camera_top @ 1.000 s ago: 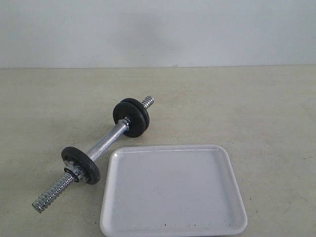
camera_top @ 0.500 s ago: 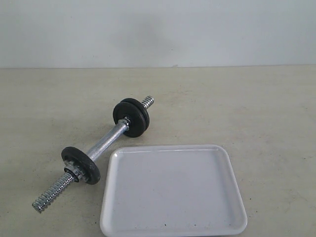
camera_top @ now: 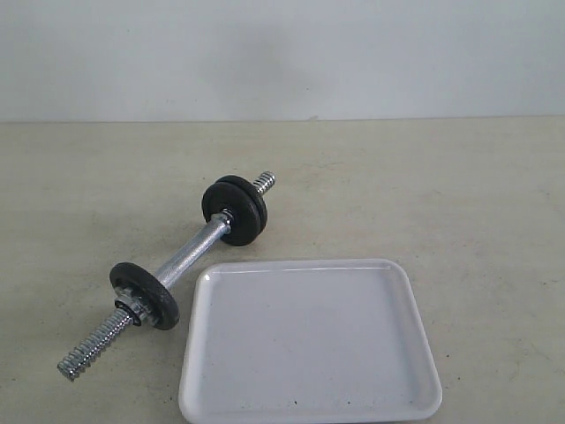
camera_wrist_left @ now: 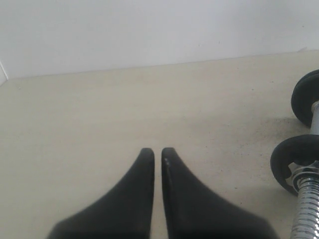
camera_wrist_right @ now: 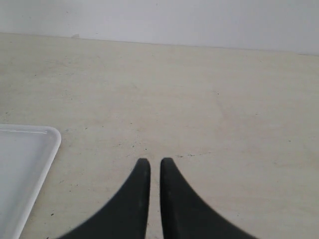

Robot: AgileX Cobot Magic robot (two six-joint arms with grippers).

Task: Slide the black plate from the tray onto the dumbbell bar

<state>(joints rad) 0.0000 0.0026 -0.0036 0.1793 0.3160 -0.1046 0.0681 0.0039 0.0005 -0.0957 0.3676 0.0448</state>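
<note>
The dumbbell bar [camera_top: 190,253] lies at an angle on the table, left of the tray [camera_top: 309,344]. A pair of black plates [camera_top: 235,210] sits side by side on its far end, and one black plate [camera_top: 144,296] sits near its close threaded end. The white tray holds nothing. In the exterior view neither gripper shows. My left gripper [camera_wrist_left: 157,152] is shut on nothing above bare table, with the bar's plate [camera_wrist_left: 289,164] and threaded end [camera_wrist_left: 305,209] off to its side. My right gripper [camera_wrist_right: 152,162] is shut on nothing beside a corner of the tray [camera_wrist_right: 22,169].
The beige table [camera_top: 459,194] runs back to a plain white wall [camera_top: 282,53]. Nothing else stands on it.
</note>
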